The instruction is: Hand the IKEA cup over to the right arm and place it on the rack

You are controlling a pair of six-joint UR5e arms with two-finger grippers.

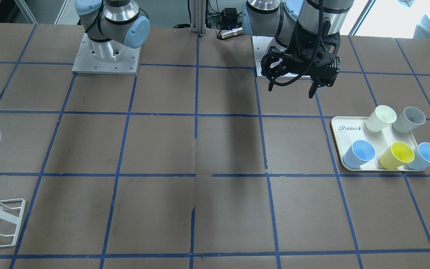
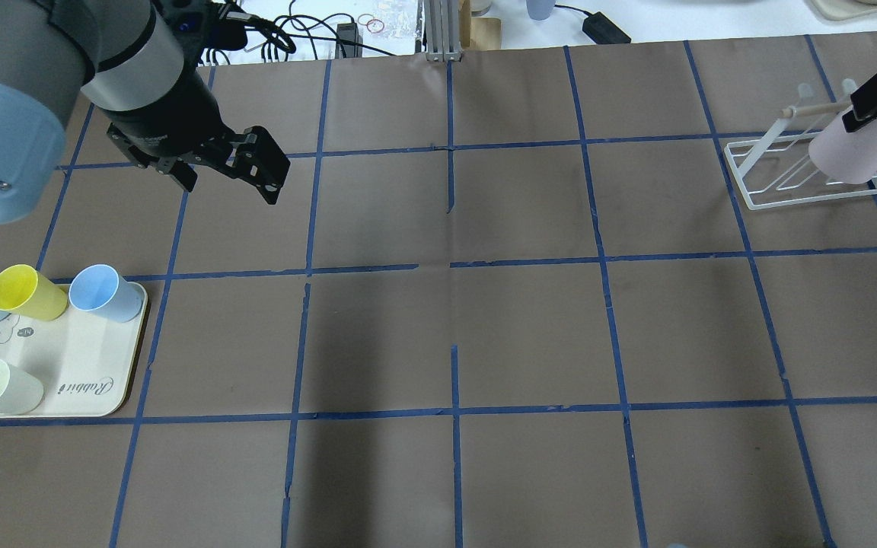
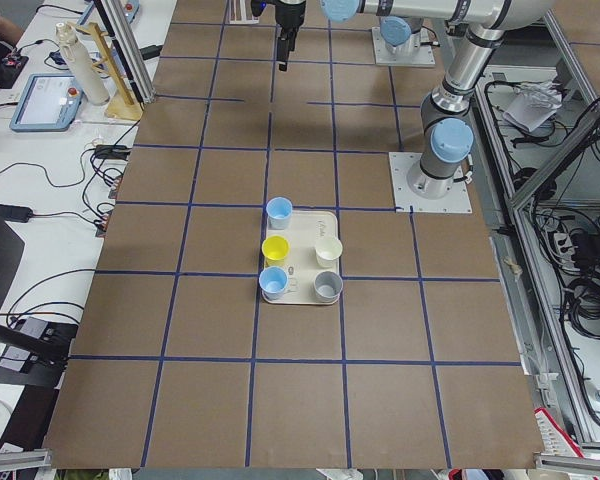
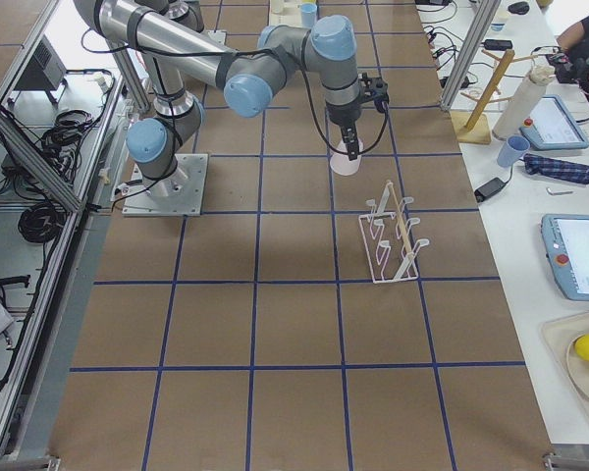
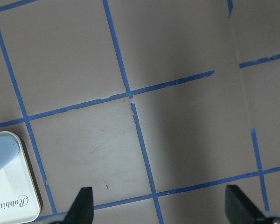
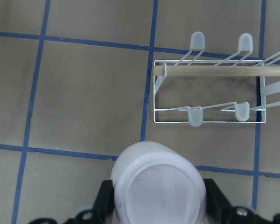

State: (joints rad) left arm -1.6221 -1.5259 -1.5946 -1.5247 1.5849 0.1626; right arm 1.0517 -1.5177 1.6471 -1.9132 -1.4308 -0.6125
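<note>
You have the IKEA cup (image 2: 853, 152) in the right hand (image 2: 869, 106), which is clenched on the cup's base end. The cup hangs upside down, its wider mouth toward the tabletop (image 2: 530, 335) and its closed bottom toward the wrist camera. It is held clear of the tabletop, near the rack (image 2: 789, 179) but apart from it, and it sits on none of the rods. From the right wrist view you see the rack just ahead of the cup, with its wooden rod (image 6: 224, 71) running across the frame and the capped white rods slanting up on both sides of it.

The right arm (image 4: 177, 49) reaches out over the tabletop to the spot beside the rack.

Well away from the rack, toward the opposite end of the tabletop, your left hand (image 2: 229, 189) hovers above bare brown paper with its fingers spread wide and nothing between them.

Farther still from the rack on that same side lies the cream tray (image 1: 343, 140) lettered "Rabbit". It carries five upright cups: a cream-white cup (image 1: 381, 118), a grey cup (image 1: 409, 119), two blue cups (image 1: 358, 154) and a yellow cup (image 1: 396, 155) between the blue ones.
</note>
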